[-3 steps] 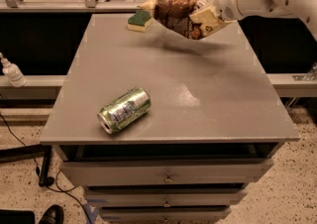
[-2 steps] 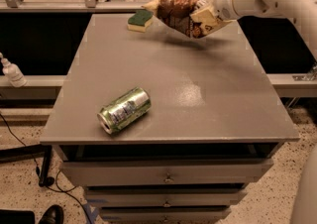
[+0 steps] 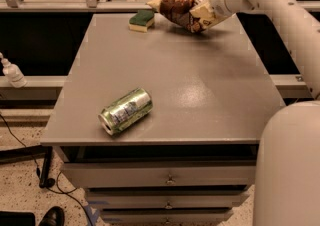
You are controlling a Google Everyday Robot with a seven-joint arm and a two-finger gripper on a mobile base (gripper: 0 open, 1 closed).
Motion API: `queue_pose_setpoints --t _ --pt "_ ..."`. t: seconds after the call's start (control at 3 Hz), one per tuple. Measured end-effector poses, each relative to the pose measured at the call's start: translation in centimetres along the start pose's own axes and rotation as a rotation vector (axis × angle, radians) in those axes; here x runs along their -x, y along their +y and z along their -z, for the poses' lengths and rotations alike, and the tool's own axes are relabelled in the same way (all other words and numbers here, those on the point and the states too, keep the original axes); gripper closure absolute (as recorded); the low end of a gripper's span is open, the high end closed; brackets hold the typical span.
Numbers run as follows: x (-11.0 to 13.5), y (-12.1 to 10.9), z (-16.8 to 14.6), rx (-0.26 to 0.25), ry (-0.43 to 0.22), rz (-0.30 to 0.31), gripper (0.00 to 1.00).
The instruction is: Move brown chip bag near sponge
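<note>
– Dark-brown crinkled foil, pale yellow at the ends: what is entered under that?
– Item one, the brown chip bag (image 3: 175,7). It is recorded at the far edge of the table (image 3: 200,95), tilted. Its left end is just beside the sponge (image 3: 142,20), and whether the two touch cannot be told. Its right end is pinched between the fingers of the gripper (image 3: 204,14), which is reached in from the right on the white arm (image 3: 280,0).
– Is any lettering logged?
– Pale marks are seen on the bag, but none can be read. Whether the bag is sealed cannot be told.
– And the sponge?
– Item two: a small block with a dark green top over a yellow base, set flat near the far left corner.
– Other containers?
– Item three: a green-silver drink can (image 3: 125,111), laid on its side near the front left, well apart from the bag. Its label is patterned but not legible, and its contents are not shown.
– Storage below?
– Drawers (image 3: 170,177) are listed under the tabletop, all shut, with their contents hidden. A small pale bottle (image 3: 12,72) is noted on a ledge to the left, with nothing on it readable.
</note>
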State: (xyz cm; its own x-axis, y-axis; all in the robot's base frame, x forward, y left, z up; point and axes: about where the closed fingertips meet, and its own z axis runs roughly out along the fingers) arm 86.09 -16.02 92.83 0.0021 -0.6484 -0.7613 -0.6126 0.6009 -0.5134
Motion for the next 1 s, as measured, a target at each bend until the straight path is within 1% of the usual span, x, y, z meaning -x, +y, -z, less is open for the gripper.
queue_pose_setpoints --t 0.33,0.67,1.0 --pt "-0.1 -0.7 -1.8 -0.018 0.012 0.032 0.83" --pt "0.2 -1.1 -2.7 -0.031 0.010 0.049 0.59" --pt "1.1 -0.9 -2.9 -0.031 -0.007 0.063 0.37"
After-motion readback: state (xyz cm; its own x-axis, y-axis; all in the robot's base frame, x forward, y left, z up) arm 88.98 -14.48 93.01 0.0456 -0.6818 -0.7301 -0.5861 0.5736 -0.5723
